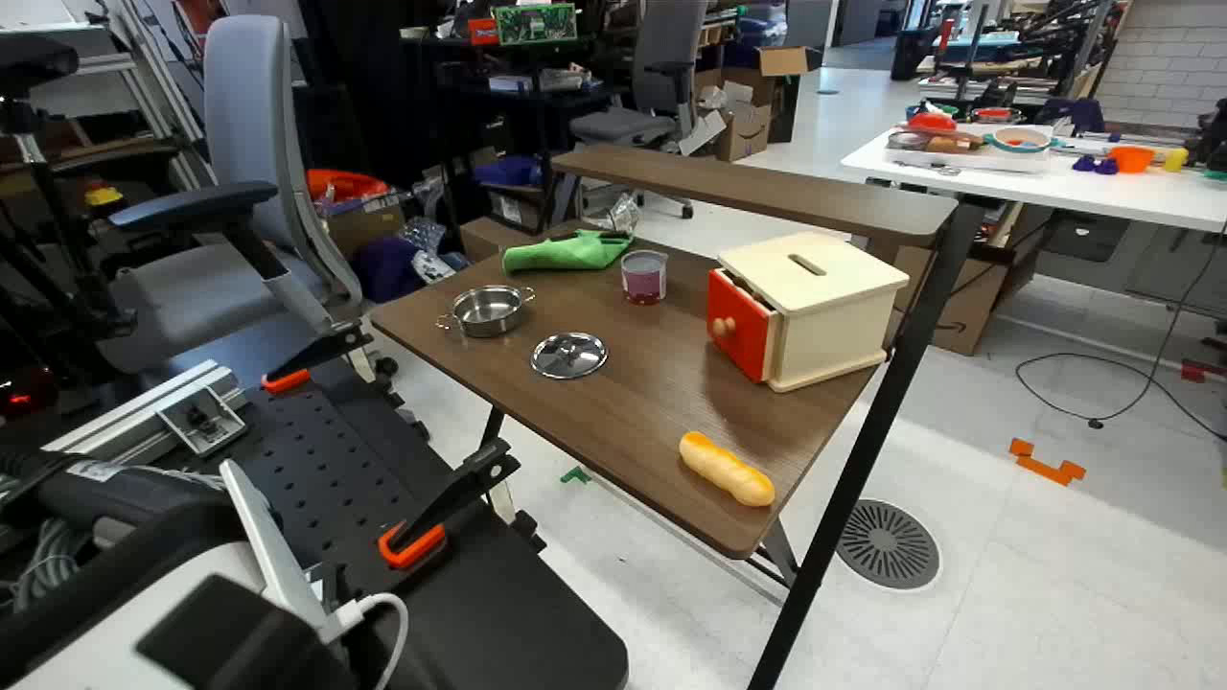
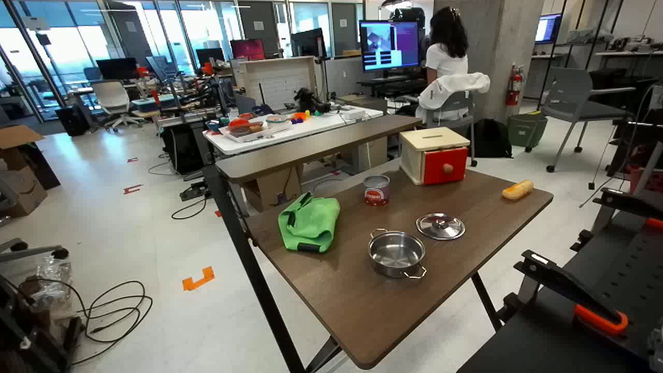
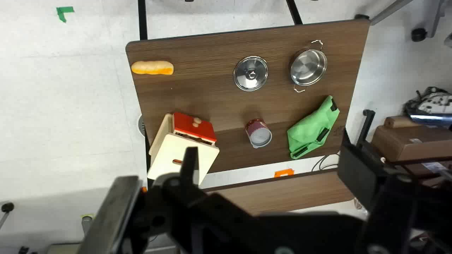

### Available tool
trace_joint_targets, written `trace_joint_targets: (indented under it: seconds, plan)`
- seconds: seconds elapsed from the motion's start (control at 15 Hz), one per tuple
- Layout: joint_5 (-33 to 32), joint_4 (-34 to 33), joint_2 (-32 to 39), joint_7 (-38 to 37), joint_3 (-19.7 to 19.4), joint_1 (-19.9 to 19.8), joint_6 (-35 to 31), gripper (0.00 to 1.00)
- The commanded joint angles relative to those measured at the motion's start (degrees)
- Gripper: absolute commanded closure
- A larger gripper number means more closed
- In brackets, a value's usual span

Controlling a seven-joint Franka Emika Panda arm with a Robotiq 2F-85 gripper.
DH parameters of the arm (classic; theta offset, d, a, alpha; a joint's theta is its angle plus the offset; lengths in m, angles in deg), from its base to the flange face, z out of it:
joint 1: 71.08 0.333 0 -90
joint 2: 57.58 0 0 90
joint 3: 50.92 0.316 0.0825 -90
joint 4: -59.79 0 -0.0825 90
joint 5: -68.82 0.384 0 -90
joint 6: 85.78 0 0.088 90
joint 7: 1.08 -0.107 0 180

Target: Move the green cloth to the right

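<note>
Where the wrist view looks down on the wood-grain table (image 3: 212,97), the creased green cloth (image 3: 311,126) lies at four o'clock. A tin can (image 3: 257,129) stands at half past five, its label script too small to read; in an exterior view, a cardboard box (image 1: 959,311) bears a curved arrow. A shiny two-handled pot (image 3: 307,67) is at two, a round metal lid (image 3: 251,72) at twelve, a toy bread roll (image 3: 152,67) at ten, a red-fronted, slotted wooden box (image 3: 179,145) at eight. The gripper (image 3: 247,158) is spread wide, holding nothing.
</note>
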Motion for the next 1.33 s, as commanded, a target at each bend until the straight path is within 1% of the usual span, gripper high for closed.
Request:
trace_joint_targets:
  seconds: [0.0,0.53,0.67,0.73,0.8,1.0,1.07,1.27]
  plan:
    - [0.59,-0.24,0.21,0.51,0.82,-1.09,0.14,0.00]
    - [0.59,-0.33,0.20,0.51,0.82,-1.09,0.14,0.00]
    - [1.31,0.29,0.60,-3.57,2.32,-1.51,-0.87,0.00]
    - [2.41,1.00,0.44,-4.12,2.65,-0.92,-2.19,0.00]
    - [3.41,1.66,0.66,-5.22,3.49,-0.22,-2.62,0.00]
    - [6.84,4.99,0.61,-7.54,7.07,1.74,-6.97,0.00]
    - [9.33,6.39,0.64,-8.55,8.10,2.94,-8.36,0.00]
    - [12.96,9.80,1.15,-12.15,12.97,5.74,-13.40,0.00]
